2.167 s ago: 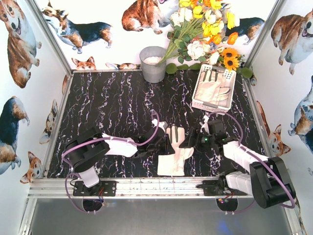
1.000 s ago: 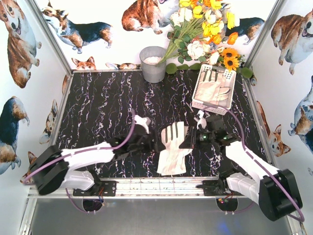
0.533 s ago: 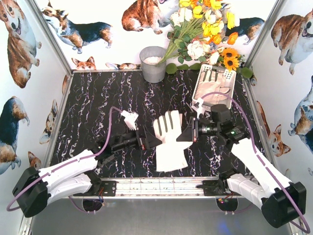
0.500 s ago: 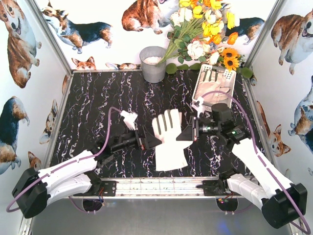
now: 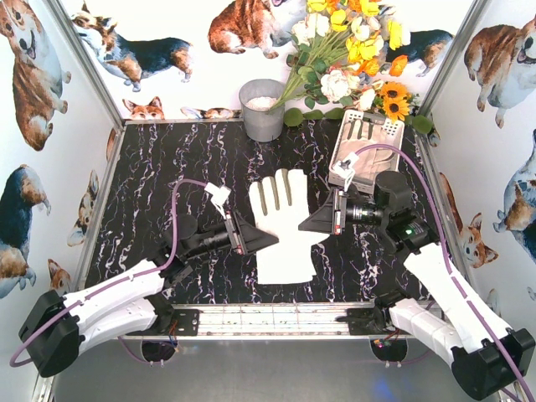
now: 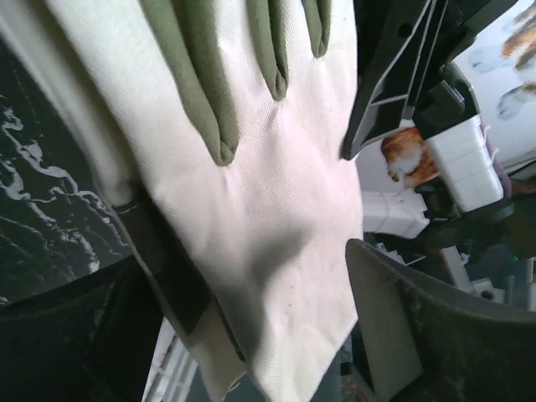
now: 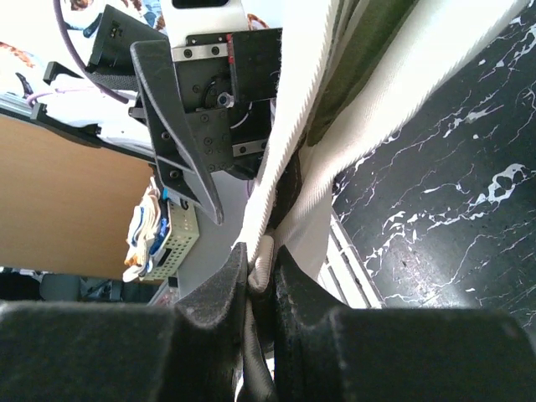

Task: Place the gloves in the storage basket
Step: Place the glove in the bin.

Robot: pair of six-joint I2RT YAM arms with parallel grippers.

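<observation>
Left tool [image 5: 255,240]: jaws wide, at the glove's left edge.
Right tool [image 5: 311,224]: pinched onto the glove's right edge.
Glove [image 5: 285,226]: hanging above the desk [image 5: 184,167], between both tools.
Storage basket [image 5: 387,127]: far right, well apart.

One glove [image 5: 283,230] is up off the counter [image 5: 167,184], spread flat and facing the overhead camera, fingers toward the far side and cuff toward the near edge. It's cream-white with olive-grey strips down the fingers. The right gripper [image 5: 305,228] pinches its right edge. The storage basket [image 5: 376,117], white and perforated, sits far right with a second glove [image 5: 375,161] lying inside.
</observation>
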